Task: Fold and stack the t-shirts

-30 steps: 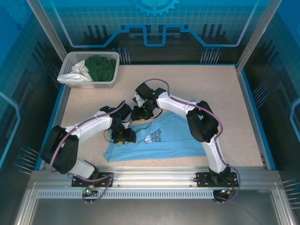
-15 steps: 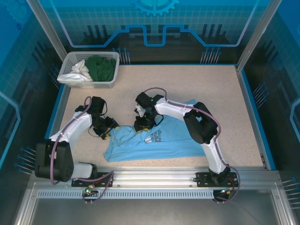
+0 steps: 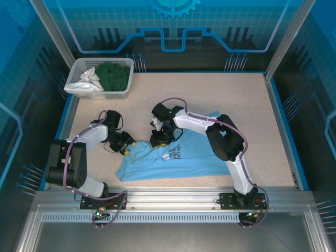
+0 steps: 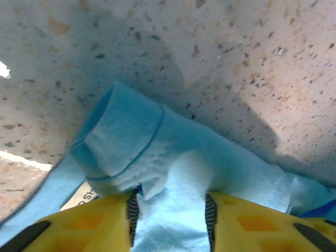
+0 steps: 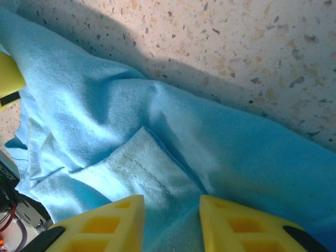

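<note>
Swinging outward, your left arm has quit the middle of the shirt and carried its left gripper (image 3: pixel 127 144) to the cloth's left end, where the jaws have narrowed onto a sleeve. The soft, short-sleeved light blue t-shirt (image 3: pixel 184 160) with a printed chest lies rumpled and unfolded on the speckled beige table (image 3: pixel 226 100), by the middle of its near edge. In the left wrist view, the yellow fingers (image 4: pixel 94 226) are closing on a ridge of blue cloth between them, with the hemmed sleeve cuff (image 4: pixel 118 139) curled just beyond.

Your right gripper (image 3: pixel 160 139) has stayed on the shirt's far edge, by the collar. Its wrist view shows the jaws partly closed with a stitched fold of the same shirt caught between them.

My judgement is that a sleeve and the far edge by the collar are now between the jaws, so a first fold can begin; nothing is folded or stacked yet.

The left arm lies low, elbow toward the left edge. The right arm arches from its base leftward over the shirt.

A white slatted plastic basket (image 3: pixel 100 93) in the far left corner holds a dark green garment (image 3: pixel 114 76) and a white garment (image 3: pixel 88 79).
</note>
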{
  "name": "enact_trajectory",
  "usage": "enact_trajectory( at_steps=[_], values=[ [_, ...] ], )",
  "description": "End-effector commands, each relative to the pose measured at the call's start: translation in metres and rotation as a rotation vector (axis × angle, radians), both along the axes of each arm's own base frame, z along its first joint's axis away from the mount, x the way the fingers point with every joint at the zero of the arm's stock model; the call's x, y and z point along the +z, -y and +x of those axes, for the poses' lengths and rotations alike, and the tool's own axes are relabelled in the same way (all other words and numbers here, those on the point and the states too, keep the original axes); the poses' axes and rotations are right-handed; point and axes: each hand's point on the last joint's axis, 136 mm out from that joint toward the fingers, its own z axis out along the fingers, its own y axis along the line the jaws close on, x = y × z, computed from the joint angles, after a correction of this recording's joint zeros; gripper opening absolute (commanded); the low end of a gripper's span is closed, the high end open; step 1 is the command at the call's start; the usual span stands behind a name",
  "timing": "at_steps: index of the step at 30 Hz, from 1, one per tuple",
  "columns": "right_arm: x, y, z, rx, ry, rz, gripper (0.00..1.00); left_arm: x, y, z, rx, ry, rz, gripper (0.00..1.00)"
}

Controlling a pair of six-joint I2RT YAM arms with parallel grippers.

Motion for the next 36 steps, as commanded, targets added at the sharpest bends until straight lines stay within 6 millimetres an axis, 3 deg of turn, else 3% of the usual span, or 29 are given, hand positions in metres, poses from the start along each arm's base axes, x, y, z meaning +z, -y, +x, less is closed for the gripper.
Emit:
enact_trajectory(
  at_steps=[1,11,16,23,28,31,36],
  values=[
    [0.019,-0.005,-0.003,0.021,0.024,0.033,0.33,0.0,0.003,0.004,-0.007,0.009,-0.025,0.33],
    [0.016,-0.001,-0.006,0.013,0.015,0.026,0.32,0.013,-0.001,-0.002,-0.104,0.038,0.016,0.0],
    [0.017,0.0,-0.005,0.009,0.016,0.031,0.32,0.026,-0.002,0.004,-0.162,0.106,0.049,0.0],
    [0.018,0.0,0.0,-0.008,0.013,0.038,0.31,0.061,0.018,0.018,-0.329,0.316,0.128,0.0],
    [0.023,0.003,0.004,-0.033,0.026,0.053,0.32,0.07,0.023,0.01,-0.42,0.389,0.182,0.0],
    [0.023,0.004,0.003,-0.034,0.018,0.058,0.33,0.06,0.01,-0.004,-0.411,0.322,0.251,0.0],
    [0.02,0.01,-0.006,-0.023,-0.012,0.04,0.36,0.043,-0.034,-0.026,-0.265,0.155,0.408,0.06]
  ],
)
